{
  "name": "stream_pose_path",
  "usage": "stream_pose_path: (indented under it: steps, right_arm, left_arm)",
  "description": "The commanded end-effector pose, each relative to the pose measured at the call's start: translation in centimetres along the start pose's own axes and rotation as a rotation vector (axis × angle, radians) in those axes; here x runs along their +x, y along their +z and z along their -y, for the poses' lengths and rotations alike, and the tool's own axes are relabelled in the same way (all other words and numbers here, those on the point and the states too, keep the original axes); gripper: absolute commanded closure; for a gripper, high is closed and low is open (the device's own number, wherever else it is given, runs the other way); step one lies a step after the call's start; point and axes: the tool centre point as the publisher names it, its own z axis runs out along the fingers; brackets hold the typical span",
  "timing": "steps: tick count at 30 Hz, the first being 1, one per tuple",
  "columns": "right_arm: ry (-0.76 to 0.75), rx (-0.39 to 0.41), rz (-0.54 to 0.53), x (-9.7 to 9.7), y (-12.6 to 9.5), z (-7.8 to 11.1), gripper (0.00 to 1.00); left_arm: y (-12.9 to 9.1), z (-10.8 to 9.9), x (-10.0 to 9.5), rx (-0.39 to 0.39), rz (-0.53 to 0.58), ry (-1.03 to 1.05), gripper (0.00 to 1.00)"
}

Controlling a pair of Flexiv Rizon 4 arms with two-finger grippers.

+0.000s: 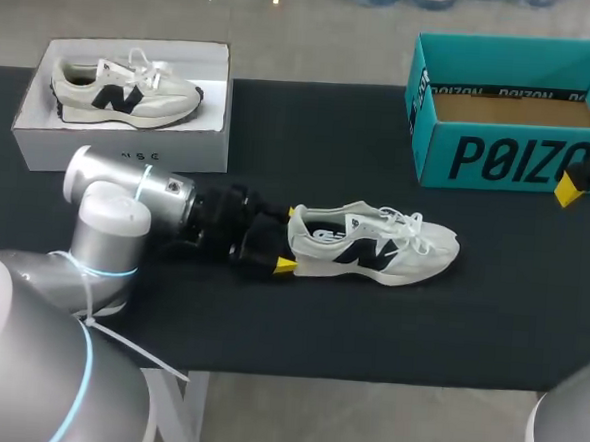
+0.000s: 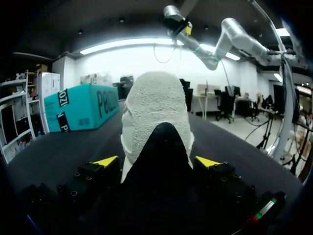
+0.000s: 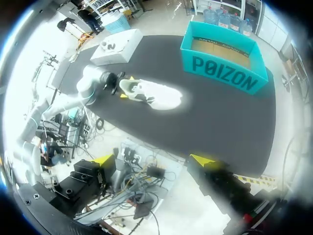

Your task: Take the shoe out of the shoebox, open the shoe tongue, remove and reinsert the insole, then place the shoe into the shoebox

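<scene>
Left gripper straddles the heel of the shoe at the middle of the table, jaws wide, seemingly not gripping; closing off-centre could spin it toward the front edge. Right gripper hangs spread, empty

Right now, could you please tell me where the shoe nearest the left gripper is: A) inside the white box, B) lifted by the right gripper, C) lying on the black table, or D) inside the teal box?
C: the shoe rests on the table, its heel at the left gripper.
</scene>
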Motion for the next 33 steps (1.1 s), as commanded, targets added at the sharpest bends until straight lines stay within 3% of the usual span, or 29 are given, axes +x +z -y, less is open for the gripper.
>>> stream_pose_path:
  steps: [1, 10, 11, 12, 33]
  right_arm:
    - [0.001, 0.005, -0.001, -0.02, 0.01, -0.23, 0.0]
    - [0.001, 0.005, -0.001, -0.02, 0.01, -0.23, 0.0]
    - [0.001, 0.005, -0.001, -0.02, 0.01, -0.23, 0.0]
    - [0.001, 0.005, -0.001, -0.02, 0.01, -0.23, 0.0]
    - [0.001, 0.005, -0.001, -0.02, 0.01, -0.23, 0.0]
  left_arm:
    - [0.56, -0.38, -0.65, 0.0, -0.001, -0.002, 0.0]
    - [1.12, -0.75, -1.03, 0.023, -0.033, -0.004, 0.0]
    - [1.14, -0.77, -1.03, 0.025, -0.035, -0.001, 0.71]
    - [1.17, -0.79, -1.04, 0.027, -0.035, 0.0, 1.0]
    - [1.24, -0.83, -1.09, 0.033, -0.046, -0.001, 1.0]
